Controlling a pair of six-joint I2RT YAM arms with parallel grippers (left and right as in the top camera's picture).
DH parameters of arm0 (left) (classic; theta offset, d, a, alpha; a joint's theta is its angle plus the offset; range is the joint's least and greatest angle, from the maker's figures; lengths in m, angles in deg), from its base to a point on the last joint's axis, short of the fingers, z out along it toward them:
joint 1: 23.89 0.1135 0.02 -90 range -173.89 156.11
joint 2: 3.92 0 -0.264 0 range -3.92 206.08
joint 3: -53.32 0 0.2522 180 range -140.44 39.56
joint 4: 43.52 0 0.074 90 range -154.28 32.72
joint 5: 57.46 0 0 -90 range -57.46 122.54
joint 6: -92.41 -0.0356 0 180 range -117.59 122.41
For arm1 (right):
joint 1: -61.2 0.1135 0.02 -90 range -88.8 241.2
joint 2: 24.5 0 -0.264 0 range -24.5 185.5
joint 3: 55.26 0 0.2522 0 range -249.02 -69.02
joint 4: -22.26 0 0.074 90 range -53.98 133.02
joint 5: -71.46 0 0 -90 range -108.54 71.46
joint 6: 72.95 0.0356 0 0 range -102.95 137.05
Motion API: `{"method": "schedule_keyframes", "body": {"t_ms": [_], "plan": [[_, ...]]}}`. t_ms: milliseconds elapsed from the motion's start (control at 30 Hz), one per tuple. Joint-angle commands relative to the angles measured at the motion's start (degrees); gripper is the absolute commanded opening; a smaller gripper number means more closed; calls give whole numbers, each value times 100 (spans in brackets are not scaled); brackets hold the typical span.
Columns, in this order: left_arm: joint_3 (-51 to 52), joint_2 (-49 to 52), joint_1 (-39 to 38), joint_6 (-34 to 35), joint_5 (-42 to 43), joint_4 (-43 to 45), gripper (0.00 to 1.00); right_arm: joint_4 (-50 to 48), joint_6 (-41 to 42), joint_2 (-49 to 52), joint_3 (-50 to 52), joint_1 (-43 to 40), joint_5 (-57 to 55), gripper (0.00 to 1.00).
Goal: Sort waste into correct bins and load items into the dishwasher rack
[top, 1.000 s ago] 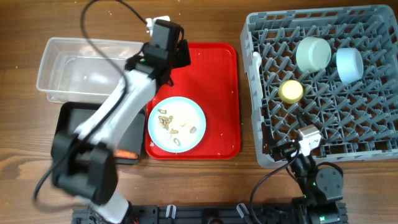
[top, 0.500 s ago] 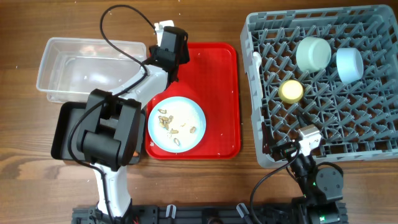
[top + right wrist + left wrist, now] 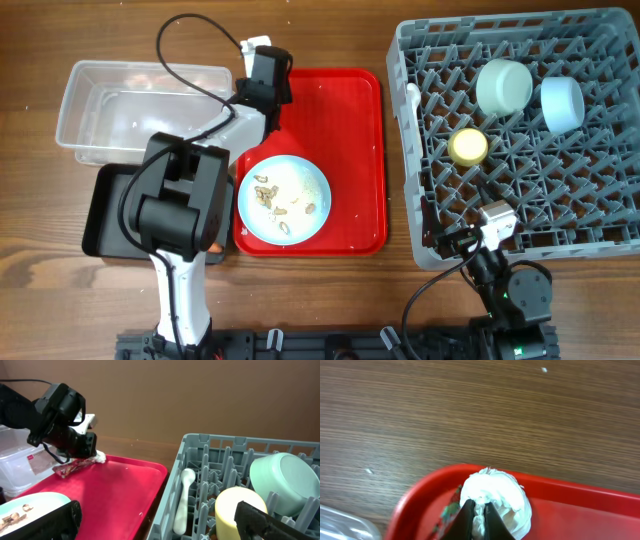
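Left pincer: at the upper left corner of the red tray, its tips drawn close together and pinching a crumpled white tissue.
Tissue: sits just inside the tray's rim, in the lower middle of the left wrist view.
Red snack wrapper: lies on the tray just left of the tissue.
Pale-blue plate: on the lower left part of the tray, with beige crumbs scattered on it.
Clear tub: upper left of the overhead view, on the wooden worktop.
Black tray: directly below the tub, partly hidden by the left arm.
Grey dishwasher rack: fills the right side of the overhead view.
In the rack: a mint-green bowl, a light-blue bowl just right of it, a yellow cup and a white spoon at the left edge.
Right pincer: spread wide and holding nothing, low at the rack's bottom edge.
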Motion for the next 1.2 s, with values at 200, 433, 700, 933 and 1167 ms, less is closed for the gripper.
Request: {"method": "schedule_keyframes", "body": {"t_ms": [200, 433, 700, 933, 1167], "plan": [[-50, -2371, -717, 483, 74, -1729, 4, -31, 76, -50, 52, 13, -83, 100], [-48, -2855, 603, 2096, 118, -4642, 4, -31, 76, -50, 52, 13, -83, 100], [-52, -2721, 1078, 1770, 1145, -3921, 82, -31, 76, -50, 52, 13, -83, 100], [-48, -2009, -251, 98, -308, -3222, 70, -31, 74, -50, 52, 13, -83, 100], [-48, -531, -245, 79, -732, -2658, 68, -31, 76, -50, 52, 13, -85, 100]]}}
